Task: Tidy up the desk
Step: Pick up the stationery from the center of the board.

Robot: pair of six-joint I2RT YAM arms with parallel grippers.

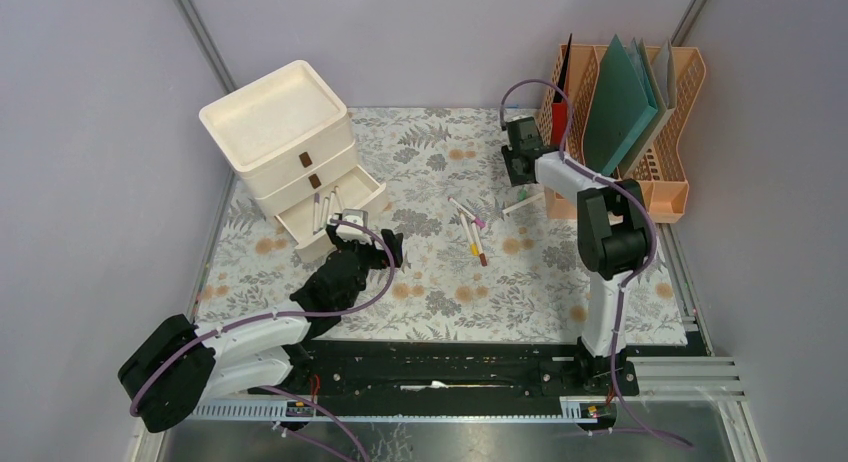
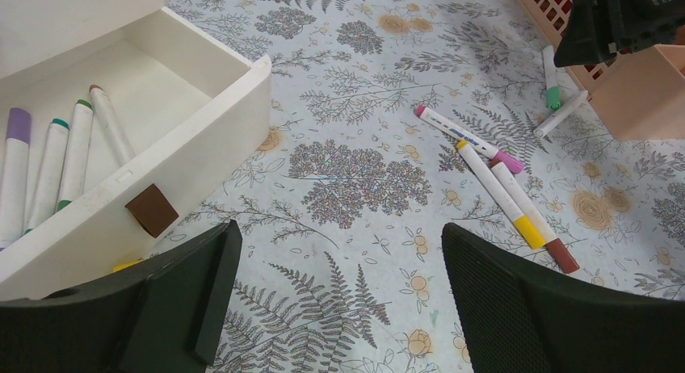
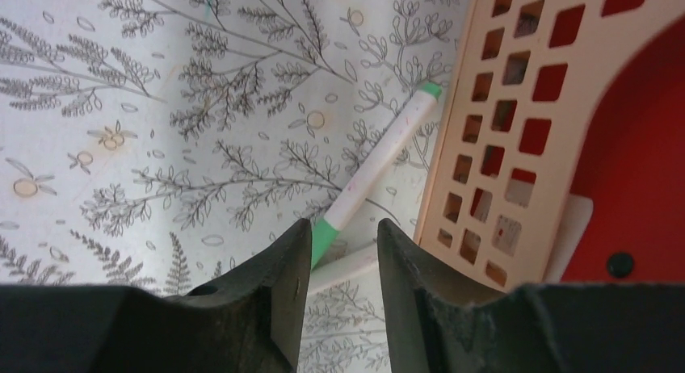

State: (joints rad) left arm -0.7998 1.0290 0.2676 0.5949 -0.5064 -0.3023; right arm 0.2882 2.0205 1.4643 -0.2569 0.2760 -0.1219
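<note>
The desk (image 1: 440, 282) is covered by a pale fern-print cloth. Three markers (image 1: 470, 230) with pink, yellow and brown caps lie loose at its middle. A green-capped marker (image 3: 380, 159) lies against the peach file organizer (image 3: 476, 147), across a white marker (image 3: 347, 268). My right gripper (image 3: 343, 228) hangs just over them, its jaws narrowly apart, with the green end between the fingertips and a gap left on one side. My left gripper (image 2: 339, 236) stands wide open and empty over bare cloth, next to the open bottom drawer (image 2: 202, 139).
The white drawer unit (image 1: 280, 122) stands at the back left; its open drawer holds several markers (image 2: 73, 155). The peach organizer (image 1: 660, 172) at the back right holds green, grey and red folders (image 1: 615, 102). A black rail (image 1: 440, 367) runs along the front edge.
</note>
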